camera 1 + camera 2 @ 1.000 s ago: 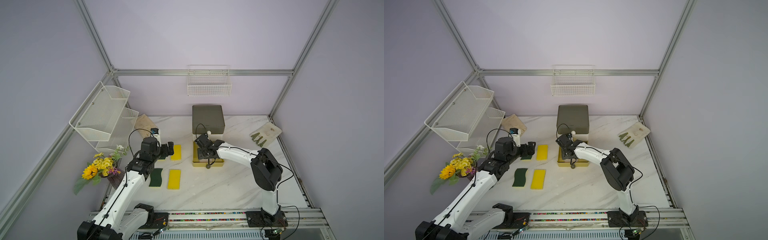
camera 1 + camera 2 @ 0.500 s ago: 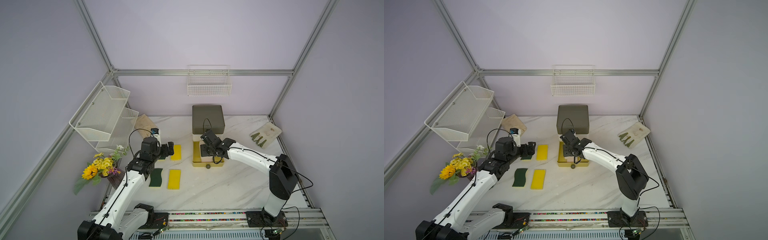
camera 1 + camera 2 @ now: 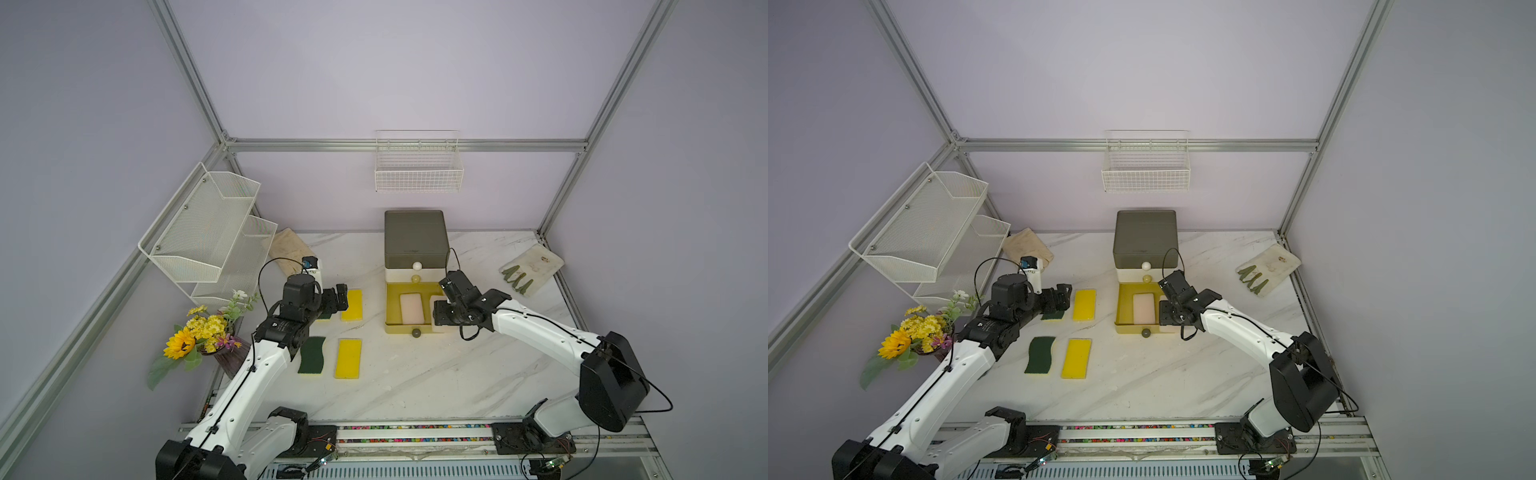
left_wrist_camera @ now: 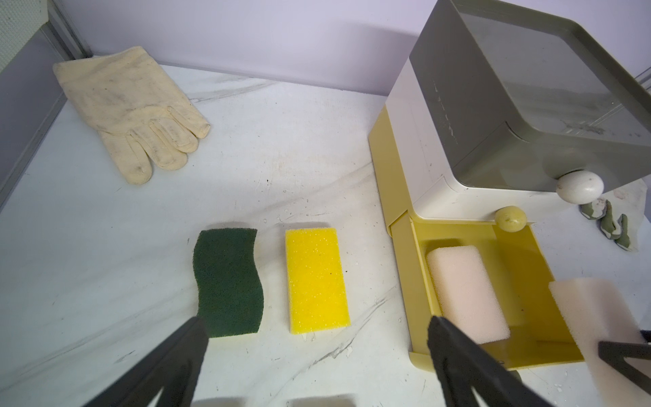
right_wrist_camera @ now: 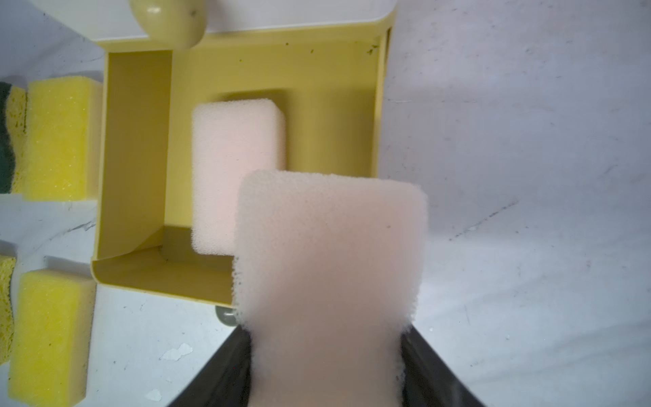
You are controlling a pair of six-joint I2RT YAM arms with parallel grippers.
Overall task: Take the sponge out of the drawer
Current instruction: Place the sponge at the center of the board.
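The right gripper (image 5: pixel 324 338) is clamped on a pink sponge (image 5: pixel 331 246). Its two dark fingers (image 5: pixel 429 370) press into the foam's sides, and the sponge juts out ahead of the fingertips, lifted off every surface. Beneath and ahead of that grip lies the open yellow drawer (image 5: pixel 134 141). The held sponge hangs over the drawer's front wall and the corner nearest this arm, above the rim and not on the drawer floor. Further ahead of the gripper, a second pink sponge (image 5: pixel 236 158) lies flat on the drawer bottom. Just under the gripper, a dark knob (image 5: pixel 225 314) shows on the drawer front. Out to the gripper's other side is bare marble table (image 5: pixel 528 176).

The left gripper (image 4: pixel 316 320) is spread wide with nothing between its jaws, hovering above the table. Just ahead of its fingertips, a yellow sponge (image 4: pixel 317 278) and a green scouring pad (image 4: pixel 229 285) lie side by side with a gap between them. Well beyond those, a cream glove (image 4: pixel 130 105) lies near the wall. Off to one side of this gripper stands the grey-topped drawer unit (image 4: pixel 493 105).
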